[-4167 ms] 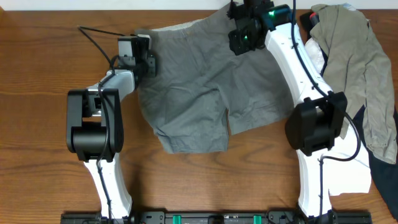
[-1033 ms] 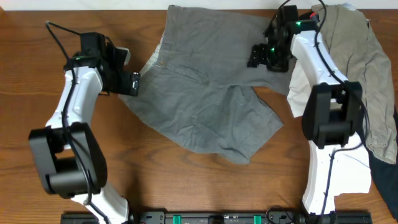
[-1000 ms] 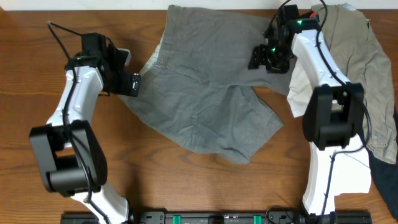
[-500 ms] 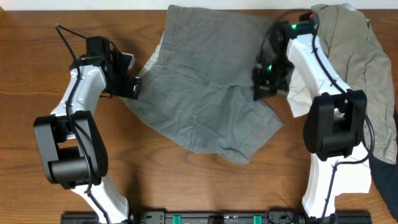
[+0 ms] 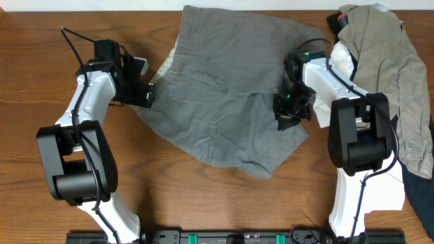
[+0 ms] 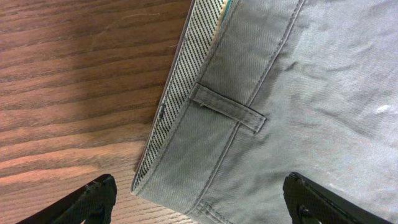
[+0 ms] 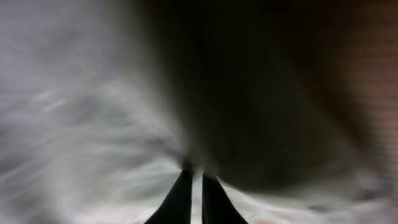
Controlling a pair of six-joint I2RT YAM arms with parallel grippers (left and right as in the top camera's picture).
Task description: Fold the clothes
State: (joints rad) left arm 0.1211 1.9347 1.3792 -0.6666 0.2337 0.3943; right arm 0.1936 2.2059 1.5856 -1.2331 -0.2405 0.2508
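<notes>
The clothes in hand are mid-grey shorts [image 5: 224, 88], lying spread and rumpled on the wooden table [image 5: 41, 156]. My left gripper [image 5: 148, 95] sits at the waistband's left end. In the left wrist view it [image 6: 202, 200] stands open, with the waistband corner and a belt loop [image 6: 227, 109] of the shorts [image 6: 311, 74] between the wide-apart fingers. My right gripper [image 5: 286, 116] is at the right leg's edge. In the blurred right wrist view it [image 7: 196, 190] is shut on a thin fold of the grey cloth [image 7: 81, 124], whose creases run to the tips.
A khaki-tan garment [image 5: 383, 61] is heaped at the right, over a white one [image 5: 376, 190] and a navy one [image 5: 422, 203]. The table's far edge runs just above the shorts. Both arm bases stand at the front.
My right gripper has come down from the shorts' upper right to the right leg's edge and closed on the cloth. The left gripper has shifted too.
</notes>
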